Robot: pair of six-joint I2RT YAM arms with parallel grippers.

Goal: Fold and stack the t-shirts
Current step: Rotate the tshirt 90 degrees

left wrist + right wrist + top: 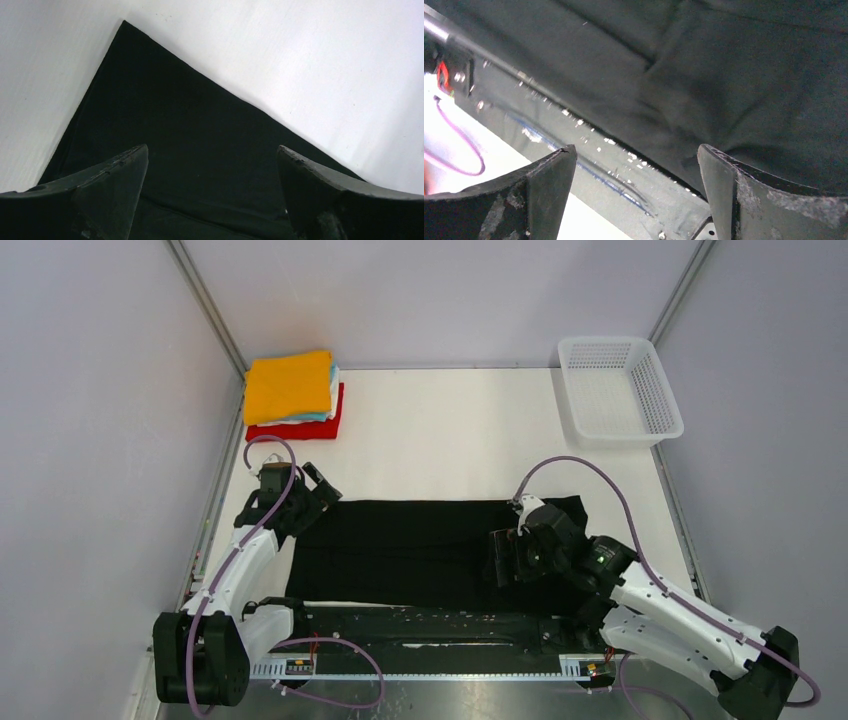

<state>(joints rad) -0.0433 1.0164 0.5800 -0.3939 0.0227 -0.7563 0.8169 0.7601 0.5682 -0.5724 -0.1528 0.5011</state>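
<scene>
Left gripper, jaws spread and empty, hangs over the far-left corner of the black t-shirt. Right gripper, also spread and empty, is over the shirt's right part, toward its near edge. The shirt lies flat, long axis left-right between the arms. The folded stack sits far left, nearer the left arm.

I counted one spread black t-shirt, four folded t-shirts stacked far-left, and one white mesh basket far-right.
</scene>
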